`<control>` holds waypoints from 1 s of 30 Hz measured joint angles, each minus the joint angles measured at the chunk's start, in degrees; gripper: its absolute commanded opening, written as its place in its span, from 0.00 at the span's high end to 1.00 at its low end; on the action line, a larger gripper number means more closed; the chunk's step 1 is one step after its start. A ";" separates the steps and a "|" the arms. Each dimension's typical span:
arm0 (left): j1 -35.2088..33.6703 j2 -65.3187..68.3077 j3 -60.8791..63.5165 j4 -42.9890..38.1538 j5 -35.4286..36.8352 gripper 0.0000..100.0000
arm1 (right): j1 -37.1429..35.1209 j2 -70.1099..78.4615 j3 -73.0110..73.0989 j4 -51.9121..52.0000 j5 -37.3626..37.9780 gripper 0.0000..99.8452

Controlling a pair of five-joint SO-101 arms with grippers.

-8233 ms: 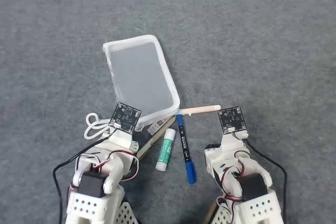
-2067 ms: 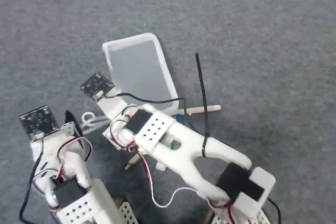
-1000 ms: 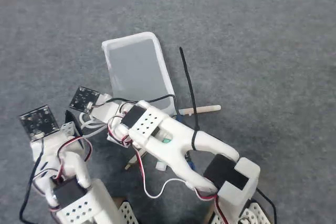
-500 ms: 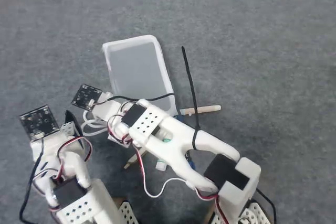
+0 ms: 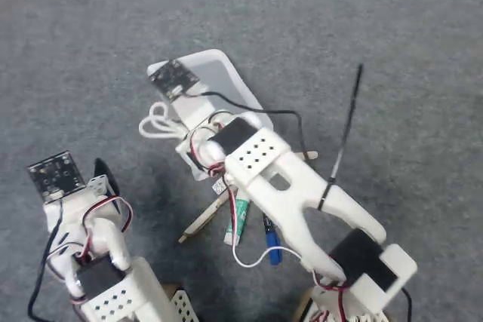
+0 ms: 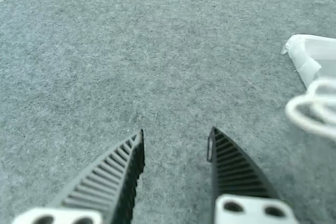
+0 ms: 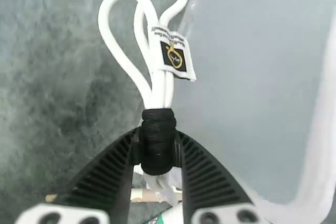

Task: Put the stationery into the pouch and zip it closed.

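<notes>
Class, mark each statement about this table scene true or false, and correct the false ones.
1. The right gripper is shut on the cord. True.
2. The left gripper holds the pen. False: it is open over bare carpet.
3. The glue stick is inside the pouch. False: it lies outside it, on the carpet.
4. The cord carries a small tag. True.

Right arm (image 5: 294, 186) stretched forward, jaws clamped — left arm (image 5: 94, 246) folded back, jaws apart.
</notes>
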 measured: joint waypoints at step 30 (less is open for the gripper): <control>13.01 0.00 0.00 1.23 0.00 0.71 | 4.40 -33.67 20.48 -10.11 -10.02 0.99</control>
